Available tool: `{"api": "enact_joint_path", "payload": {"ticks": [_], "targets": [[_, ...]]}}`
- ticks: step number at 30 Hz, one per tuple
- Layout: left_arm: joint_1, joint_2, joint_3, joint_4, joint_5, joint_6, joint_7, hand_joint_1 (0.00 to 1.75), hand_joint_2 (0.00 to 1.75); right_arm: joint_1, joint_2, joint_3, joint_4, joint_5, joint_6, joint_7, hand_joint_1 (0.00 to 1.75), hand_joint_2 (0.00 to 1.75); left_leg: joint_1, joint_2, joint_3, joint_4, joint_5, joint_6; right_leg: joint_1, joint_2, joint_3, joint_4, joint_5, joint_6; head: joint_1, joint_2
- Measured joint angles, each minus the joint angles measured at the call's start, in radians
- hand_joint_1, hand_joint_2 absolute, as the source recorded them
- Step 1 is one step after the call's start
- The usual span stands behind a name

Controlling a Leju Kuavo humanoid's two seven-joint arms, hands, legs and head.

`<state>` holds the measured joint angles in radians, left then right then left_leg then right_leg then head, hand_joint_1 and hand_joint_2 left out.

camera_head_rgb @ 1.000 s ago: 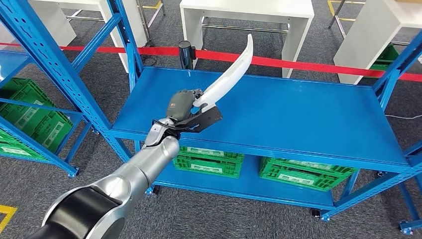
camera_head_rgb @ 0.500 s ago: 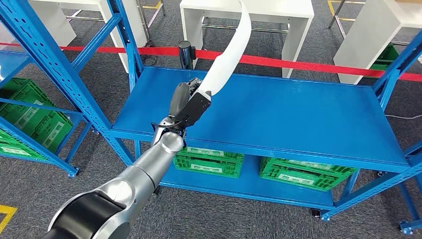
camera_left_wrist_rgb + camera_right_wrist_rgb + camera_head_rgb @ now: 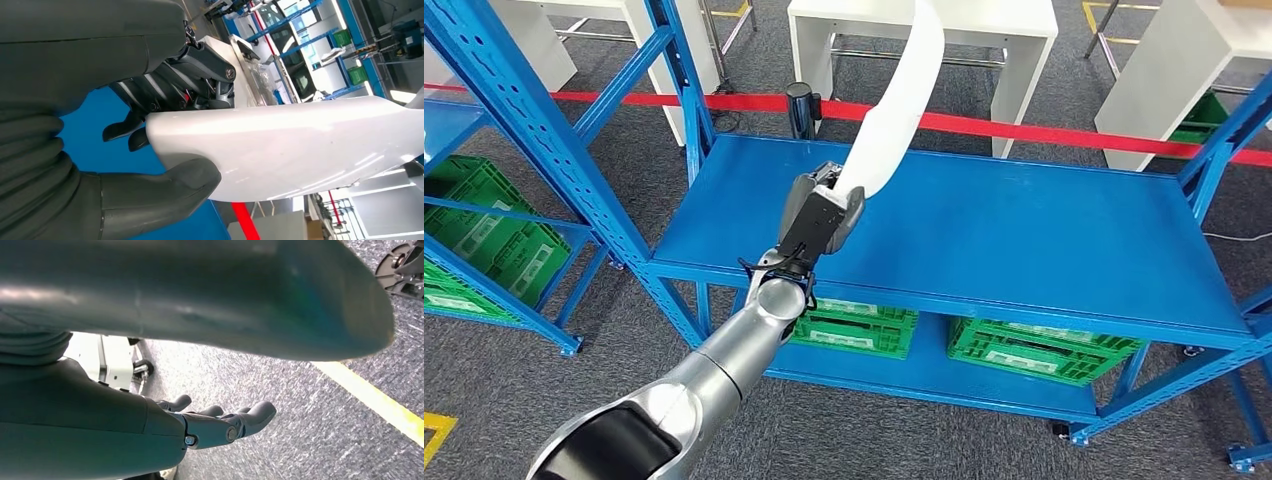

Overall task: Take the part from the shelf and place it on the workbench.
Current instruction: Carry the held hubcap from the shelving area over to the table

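Left hand (image 3: 821,218) raised over the near-left part of the blue worktop (image 3: 1024,230), clamped on the lower end of a long curved white part (image 3: 894,110). In the left wrist view, thumb (image 3: 155,197) pressed against one face of the white part (image 3: 295,145), dark fingers (image 3: 175,90) wrapped over the opposite side. Part held off the worktop surface, rising from the hand and running up past the red barrier tape (image 3: 1044,130) toward the white table (image 3: 924,25) behind the worktop; upper end cut off at the frame edge. Right hand (image 3: 220,425) hanging low over grey carpet (image 3: 300,430), fingers loosely extended and slightly apart, nothing in them; yellow floor line (image 3: 375,400) nearby. Green crates (image 3: 944,335) on the lower shelf under the worktop. Blue shelf rack (image 3: 534,140) standing left of the worktop, more green crates (image 3: 474,225) inside it.
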<state>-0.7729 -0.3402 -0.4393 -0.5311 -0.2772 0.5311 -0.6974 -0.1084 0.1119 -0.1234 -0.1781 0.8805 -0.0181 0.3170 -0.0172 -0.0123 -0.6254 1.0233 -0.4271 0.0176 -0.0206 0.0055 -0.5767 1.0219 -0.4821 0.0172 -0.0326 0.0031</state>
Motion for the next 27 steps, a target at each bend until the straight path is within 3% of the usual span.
{"api": "enact_joint_path", "payload": {"ticks": [2,5,6,7,8,10,12,15,16,18,20,21,22,23,25,27], "targets": [[0.001,0.002,-0.026,-0.012,0.02,0.004,0.0,1.75,1.75,0.002,0.0,-0.003,0.0,0.0,-0.001,0.0,0.0,0.0,0.006,0.003,0.003,-0.013,0.009,0.01,0.002,0.0,-0.017,0.041,-0.035,0.003,0.001,0.0],[0.007,0.007,-0.06,-0.021,0.046,0.008,-0.001,1.75,1.75,0.005,0.0,-0.006,0.0,0.002,-0.001,-0.001,0.0,0.0,0.009,0.007,-0.001,-0.017,0.014,0.016,0.001,-0.001,-0.092,0.22,-0.132,0.008,0.004,0.0],[0.01,0.01,-0.068,-0.022,0.055,0.009,-0.001,1.75,1.75,0.007,0.0,-0.007,0.0,0.003,-0.001,-0.001,0.0,0.0,0.009,0.008,-0.004,-0.015,0.015,0.015,0.0,-0.001,-0.11,0.263,-0.144,0.01,0.004,0.0],[0.013,0.012,-0.076,-0.023,0.063,0.009,-0.001,1.75,1.75,0.008,0.0,-0.008,0.0,0.004,-0.001,0.0,0.0,0.0,0.01,0.009,-0.008,-0.012,0.016,0.013,-0.001,-0.001,-0.11,0.27,-0.138,0.012,0.004,0.0],[0.015,0.015,-0.082,-0.026,0.07,0.009,-0.001,1.75,1.75,0.009,0.0,-0.009,0.0,0.005,-0.001,0.0,0.0,0.0,0.011,0.009,-0.013,-0.007,0.018,0.011,-0.003,-0.001,-0.09,0.237,-0.113,0.013,0.004,0.0],[0.017,0.02,-0.091,-0.035,0.086,0.009,-0.001,1.75,1.75,0.008,-0.001,-0.011,0.0,0.007,-0.001,0.001,0.0,0.0,0.015,0.008,-0.026,0.006,0.021,0.002,-0.006,-0.002,-0.017,0.107,-0.06,0.016,0.004,0.0],[0.016,0.023,-0.099,-0.045,0.1,0.009,-0.001,1.75,1.75,0.008,0.0,-0.011,0.0,0.007,-0.001,-0.001,0.0,0.0,0.015,0.006,-0.037,0.015,0.025,-0.011,-0.003,0.002,0.019,0.034,-0.035,0.008,0.003,0.0],[0.016,0.031,-0.113,-0.06,0.12,0.013,-0.001,1.75,1.75,0.009,0.0,-0.012,0.0,0.008,0.0,-0.004,0.0,0.0,0.014,0.002,-0.044,0.016,0.037,-0.034,-0.001,0.005,0.006,0.028,-0.026,-0.015,0.002,0.0],[0.016,0.035,-0.117,-0.066,0.128,0.015,-0.001,1.75,1.75,0.009,0.001,-0.012,0.0,0.009,0.0,-0.005,0.0,0.0,0.015,0.002,-0.05,0.022,0.029,-0.042,-0.003,0.004,0.001,0.028,-0.019,-0.024,0.001,0.0],[0.016,0.045,-0.126,-0.078,0.141,0.021,-0.001,1.75,1.75,0.01,0.001,-0.012,0.0,0.011,0.0,-0.006,0.0,0.0,0.018,0.005,-0.075,0.087,-0.034,-0.054,-0.005,0.001,-0.013,0.025,-0.003,-0.038,-0.002,0.0],[0.017,0.053,-0.135,-0.09,0.151,0.024,-0.001,1.75,1.75,0.011,0.0,-0.013,0.0,0.011,0.0,-0.008,0.0,0.0,0.02,0.006,-0.112,0.215,-0.123,-0.063,-0.005,-0.001,-0.034,0.026,0.013,-0.044,-0.005,0.0],[0.018,0.056,-0.14,-0.095,0.155,0.027,-0.001,1.75,1.75,0.012,0.0,-0.014,0.0,0.011,0.0,-0.009,0.0,0.0,0.021,0.006,-0.121,0.268,-0.149,-0.065,-0.004,-0.001,-0.044,0.026,0.021,-0.044,-0.005,0.0],[0.02,0.059,-0.143,-0.099,0.159,0.028,-0.001,1.75,1.75,0.013,0.0,-0.015,0.0,0.011,0.0,-0.009,0.0,0.0,0.021,0.006,-0.117,0.294,-0.155,-0.066,-0.004,-0.002,-0.055,0.026,0.029,-0.043,-0.006,0.0],[0.021,0.062,-0.145,-0.104,0.161,0.03,-0.001,1.75,1.75,0.014,0.0,-0.016,0.0,0.011,0.0,-0.009,0.0,0.0,0.02,0.006,-0.095,0.283,-0.144,-0.064,-0.003,-0.003,-0.066,0.026,0.037,-0.042,-0.006,0.0],[0.021,0.065,-0.147,-0.117,0.168,0.033,-0.001,1.75,1.75,0.016,0.0,-0.019,0.0,0.011,0.0,-0.009,0.0,0.0,0.019,0.006,0.001,0.163,-0.11,-0.054,-0.002,-0.003,-0.083,0.026,0.053,-0.038,-0.006,0.0],[0.019,0.066,-0.149,-0.134,0.173,0.036,-0.001,1.75,1.75,0.016,0.001,-0.02,0.0,0.011,-0.001,-0.01,0.0,0.0,0.013,0.006,0.088,0.04,-0.101,-0.042,-0.002,-0.003,-0.091,0.025,0.068,-0.029,-0.006,0.0]]}}
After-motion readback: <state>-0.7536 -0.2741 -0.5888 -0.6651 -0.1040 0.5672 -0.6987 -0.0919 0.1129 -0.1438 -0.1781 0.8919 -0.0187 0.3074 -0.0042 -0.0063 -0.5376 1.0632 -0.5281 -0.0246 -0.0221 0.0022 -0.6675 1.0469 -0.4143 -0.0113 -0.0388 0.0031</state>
